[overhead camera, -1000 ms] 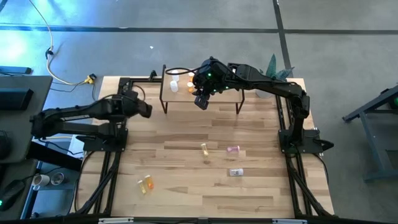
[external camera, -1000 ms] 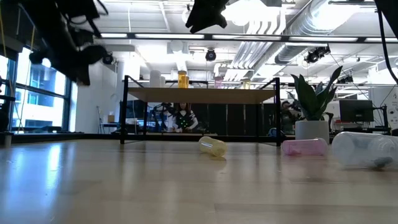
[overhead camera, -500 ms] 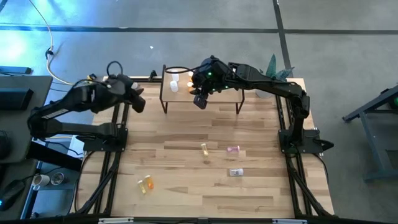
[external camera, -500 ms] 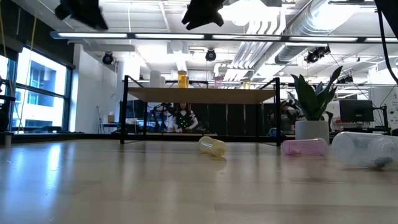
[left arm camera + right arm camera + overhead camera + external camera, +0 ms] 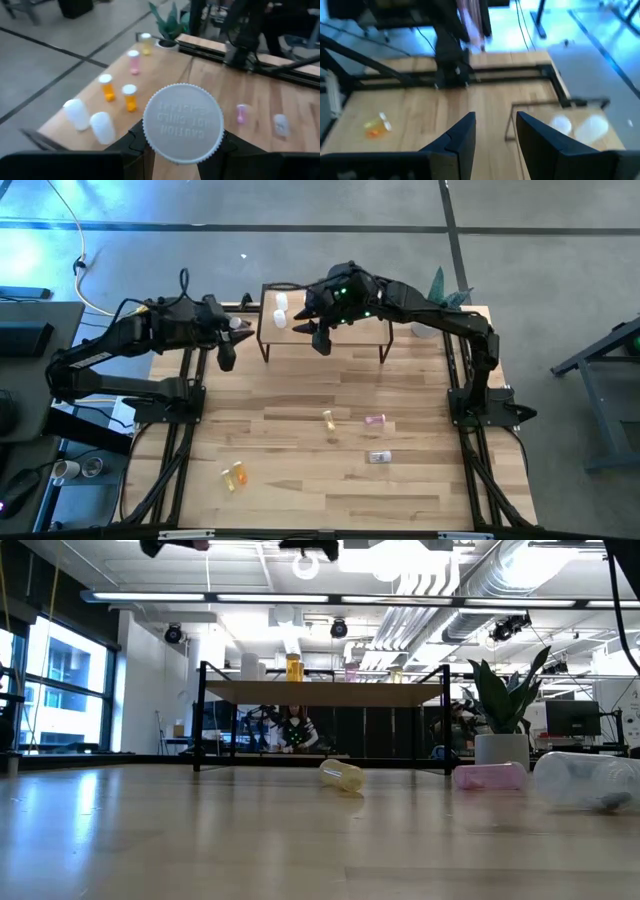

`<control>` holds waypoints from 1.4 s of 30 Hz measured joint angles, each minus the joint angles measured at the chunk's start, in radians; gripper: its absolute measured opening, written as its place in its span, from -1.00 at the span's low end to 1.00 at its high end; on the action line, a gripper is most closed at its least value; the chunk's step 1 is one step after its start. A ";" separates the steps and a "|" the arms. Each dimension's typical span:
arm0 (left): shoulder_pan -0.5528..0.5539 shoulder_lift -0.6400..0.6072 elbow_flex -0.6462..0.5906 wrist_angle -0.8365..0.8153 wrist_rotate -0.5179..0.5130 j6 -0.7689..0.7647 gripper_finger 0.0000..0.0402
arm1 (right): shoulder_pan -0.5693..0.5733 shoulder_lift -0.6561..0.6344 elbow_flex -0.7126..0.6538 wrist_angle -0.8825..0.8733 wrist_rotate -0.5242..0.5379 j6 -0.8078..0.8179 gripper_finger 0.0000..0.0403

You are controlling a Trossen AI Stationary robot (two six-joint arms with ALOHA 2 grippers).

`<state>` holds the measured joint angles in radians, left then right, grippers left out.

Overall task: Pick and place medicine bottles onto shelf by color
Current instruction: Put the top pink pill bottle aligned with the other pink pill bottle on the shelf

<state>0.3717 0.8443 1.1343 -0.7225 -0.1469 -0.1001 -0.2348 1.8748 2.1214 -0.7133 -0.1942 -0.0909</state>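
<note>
Bottle in hand: a white-capped bottle, cap filling the centre of the left wrist view, gripped by the left end effector, whose fingers are closed tight on it; body colour hidden behind the cap. In the high view this end effector sits upper left of centre, just beside the left end of the shelf. Shelf, left wrist view, standing upright: two white bottles, two orange bottles, one pink bottle, one yellow bottle — six placed, like colours side by side. Lying on the desk, high view: a yellow bottle at centre, a pink one right of it, a clear one lower right of centre, an orange one and a yellow one lower left — five. Judged roughly halfway: six shelved, one in carry, five to collect. Right end effector hangs over the shelf's front edge, upper centre, fingers parted with a moderate gap and nothing between them in the right wrist view.
</note>
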 joint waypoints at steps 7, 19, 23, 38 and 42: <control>-0.035 0.079 0.000 0.051 0.106 0.043 -0.53 | 0.000 -0.002 0.107 0.047 -0.135 -0.023 -0.34; -0.153 0.197 0.000 0.097 0.135 0.023 -0.53 | 0.050 -0.003 0.127 0.036 -0.176 -0.075 -0.34; -0.180 0.227 0.000 0.130 0.134 0.018 -0.53 | 0.088 0.004 0.127 0.037 -0.145 -0.117 -0.34; -0.192 0.242 0.000 0.177 0.101 -0.027 -0.53 | 0.140 0.062 0.127 0.000 -0.098 -0.106 -0.04; -0.192 0.246 0.000 0.184 0.101 -0.027 -0.53 | 0.143 0.073 0.127 0.006 -0.060 -0.101 -0.03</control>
<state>0.1802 1.0908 1.1339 -0.5381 -0.0456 -0.1272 -0.0919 1.9477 2.2486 -0.7074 -0.2543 -0.1921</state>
